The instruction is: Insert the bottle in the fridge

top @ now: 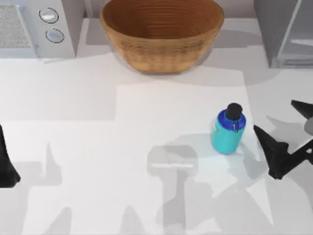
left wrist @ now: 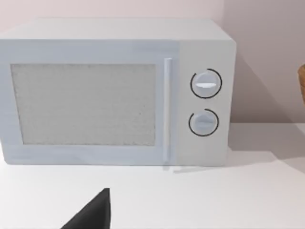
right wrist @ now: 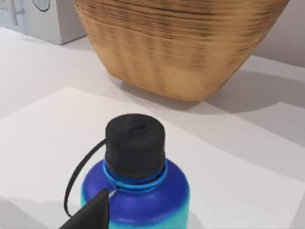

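Bottle (top: pixel 228 129) stands upright on the white table (top: pixel 122 147), right of centre, black cap (top: pixel 234 110) on, well in front of the wicker basket (top: pixel 161 34). Fridge (top: pixel 286 32) sits at the table's far right corner, well apart from the bottle.

My right gripper (top: pixel 288 132) is just beside the bottle on its right, not touching it. Fingers spread wide: one dark fingertip (top: pixel 301 106) at the top view's right edge, the other (top: pixel 264 139) lower and nearer the bottle. Nothing between them.

Right wrist view puts the bottle (right wrist: pixel 136 191) close up: dark blue shoulder, turquoise below, a thin black loop (right wrist: pixel 78 179) hanging off the cap. One of my fingertips (right wrist: pixel 93 212) overlaps its shoulder; can't tell if that's contact. Basket (right wrist: pixel 181 43) behind.

My left gripper (top: pixel 7 164) is parked at the table's left edge; can't tell its state. Left wrist view faces the grey microwave (left wrist: pixel 114 90) with two round knobs (left wrist: pixel 206 84), one dark fingertip (left wrist: pixel 93 212) at the frame edge.
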`<state>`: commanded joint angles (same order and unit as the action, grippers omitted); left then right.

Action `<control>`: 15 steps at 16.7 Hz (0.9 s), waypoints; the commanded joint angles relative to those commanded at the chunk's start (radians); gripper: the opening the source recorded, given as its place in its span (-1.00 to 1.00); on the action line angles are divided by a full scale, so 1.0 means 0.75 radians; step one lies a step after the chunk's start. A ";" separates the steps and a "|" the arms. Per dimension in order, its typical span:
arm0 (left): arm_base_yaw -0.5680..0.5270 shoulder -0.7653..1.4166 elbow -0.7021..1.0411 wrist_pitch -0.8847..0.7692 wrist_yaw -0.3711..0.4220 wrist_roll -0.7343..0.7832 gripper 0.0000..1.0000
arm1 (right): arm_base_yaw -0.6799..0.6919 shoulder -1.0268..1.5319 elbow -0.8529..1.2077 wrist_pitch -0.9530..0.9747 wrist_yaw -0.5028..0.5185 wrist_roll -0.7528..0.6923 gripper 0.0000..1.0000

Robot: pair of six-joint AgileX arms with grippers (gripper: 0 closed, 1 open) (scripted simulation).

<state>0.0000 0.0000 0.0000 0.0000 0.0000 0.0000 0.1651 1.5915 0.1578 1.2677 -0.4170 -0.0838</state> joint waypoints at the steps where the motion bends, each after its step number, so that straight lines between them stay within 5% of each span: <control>1: 0.000 0.000 0.000 0.000 0.000 0.000 1.00 | 0.008 0.074 0.005 0.056 -0.019 -0.005 1.00; 9: 0.000 0.000 0.000 0.000 0.000 0.000 1.00 | 0.057 0.548 0.048 0.426 -0.142 -0.030 1.00; 15: 0.000 0.000 0.000 0.000 0.000 0.000 1.00 | 0.061 0.591 0.052 0.461 -0.153 -0.032 1.00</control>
<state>0.0000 0.0000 0.0000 0.0000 0.0000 0.0000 0.2110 2.0350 0.1970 1.6132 -0.5320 -0.1080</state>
